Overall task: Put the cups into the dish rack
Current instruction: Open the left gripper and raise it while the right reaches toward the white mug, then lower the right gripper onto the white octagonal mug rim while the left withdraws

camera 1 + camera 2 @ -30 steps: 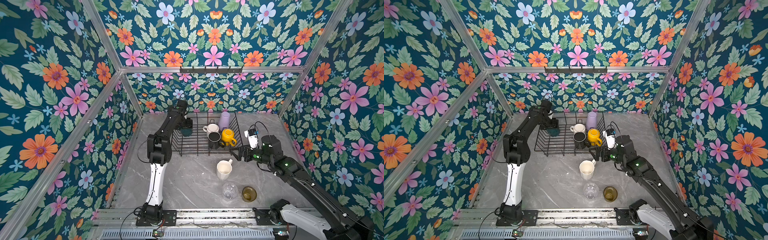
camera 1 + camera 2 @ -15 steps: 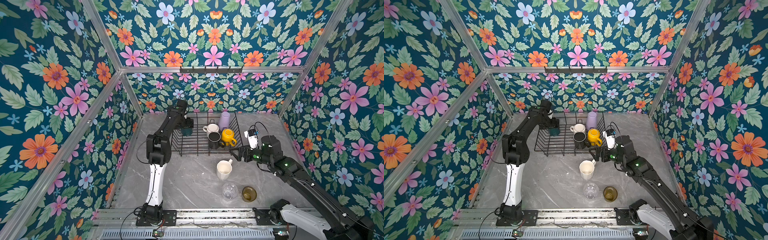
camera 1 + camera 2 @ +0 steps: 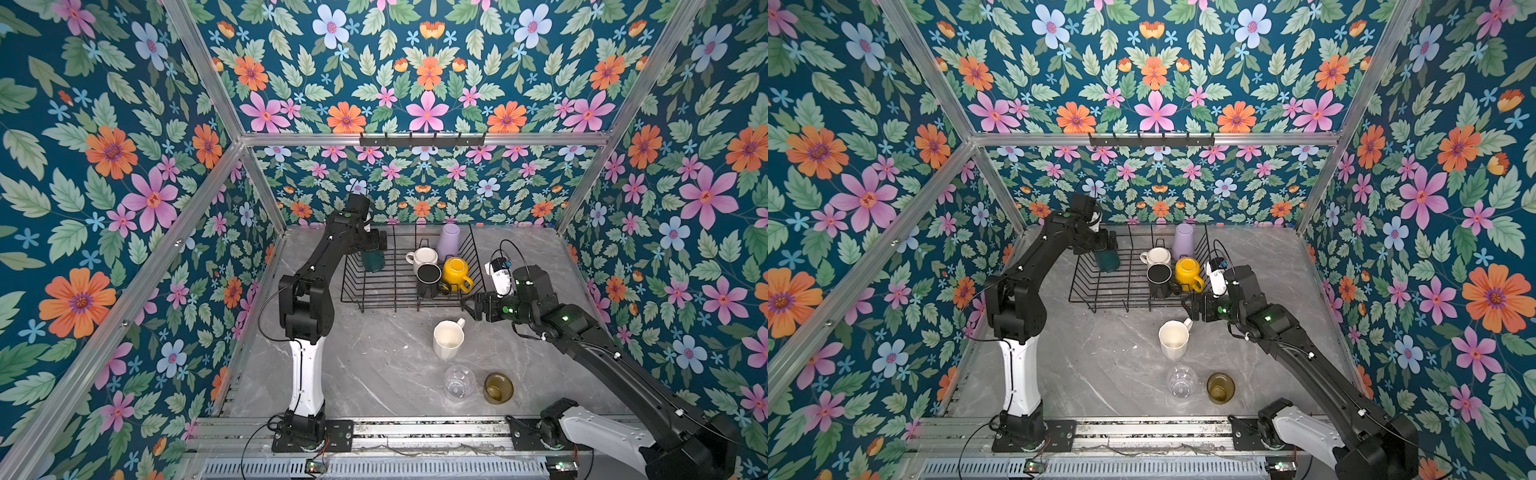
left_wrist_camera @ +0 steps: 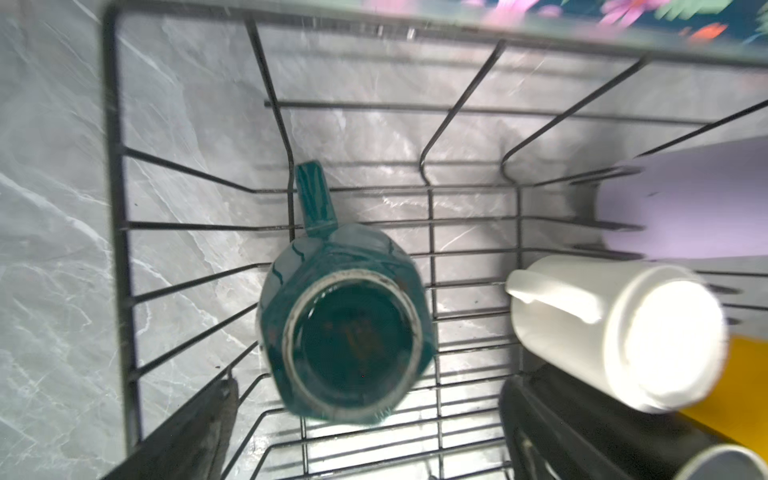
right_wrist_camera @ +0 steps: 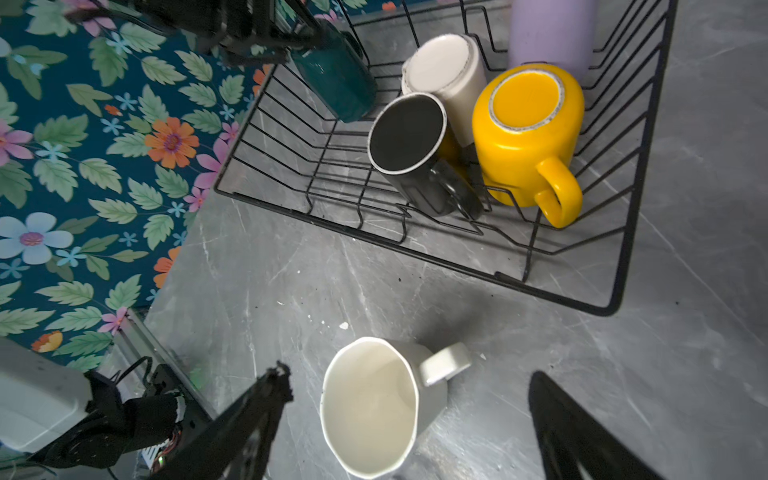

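My left gripper [image 3: 376, 246] gapes over the upturned dark green ceramic mug [image 4: 345, 332], one finger indistinct. My right gripper [image 5: 408, 374], fingers cropped, spreads wide over the upright cream ceramic mug [image 5: 370, 409].

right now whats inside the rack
The rack holds five: green mug, white mug, black mug, yellow mug, lilac tumbler. Green, white and yellow sit base up, so their insides are hidden.

Both arms black with one white link each nearest the aluminium rail [image 3: 415, 430]. Left arm [image 3: 316, 266]: black base plate [image 3: 338, 434] bolted on the rail, thin black cable [image 3: 262, 309] higher up. Right arm [image 3: 602, 353]: green LEDs [image 3: 506, 309], white camera module [image 3: 500, 276] farthest from the rail.
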Tool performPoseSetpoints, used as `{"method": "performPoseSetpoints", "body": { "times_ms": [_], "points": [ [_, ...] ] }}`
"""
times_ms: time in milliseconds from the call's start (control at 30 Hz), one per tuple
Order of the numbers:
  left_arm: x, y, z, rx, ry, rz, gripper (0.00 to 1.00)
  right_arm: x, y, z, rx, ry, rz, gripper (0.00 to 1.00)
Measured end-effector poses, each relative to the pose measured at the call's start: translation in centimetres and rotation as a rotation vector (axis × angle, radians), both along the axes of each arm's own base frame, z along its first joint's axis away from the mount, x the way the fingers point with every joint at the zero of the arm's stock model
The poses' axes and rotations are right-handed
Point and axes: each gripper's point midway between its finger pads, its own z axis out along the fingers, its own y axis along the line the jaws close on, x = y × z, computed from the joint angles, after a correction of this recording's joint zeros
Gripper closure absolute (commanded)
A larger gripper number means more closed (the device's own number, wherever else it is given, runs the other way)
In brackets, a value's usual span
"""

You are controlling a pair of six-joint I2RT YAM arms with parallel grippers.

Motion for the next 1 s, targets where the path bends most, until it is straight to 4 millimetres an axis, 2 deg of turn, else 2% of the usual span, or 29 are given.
{"method": "performPoseSetpoints", "body": {
  "times_ms": [167, 367, 700, 900, 1000],
  "points": [
    [-1.0, 0.2, 2.7, -0.032, -0.08, 0.008, 0.0, -0.5, -0.3, -1.5, -0.043, 0.071, -0.002, 0.16],
    [-3.6, 1.2, 6.9, -0.085, -0.213, 0.047, 0.0, -1.7, 0.1, -2.8, -0.098, 0.132, 0.022, 0.18],
    [-10.4, 4.1, 13.5, -0.197, -0.52, 0.133, 0.0, -3.0, 1.0, -5.7, -0.214, 0.216, 0.054, 0.25],
    [-15.1, 6.4, 14.7, -0.254, -0.653, 0.208, 0.0, -3.5, 1.7, -7.1, -0.242, 0.259, 0.074, 0.32],
    [-17.3, 7.7, 14.6, -0.275, -0.697, 0.256, 0.0, -3.3, 1.7, -7.8, -0.262, 0.277, 0.057, 0.34]
  ]
}}
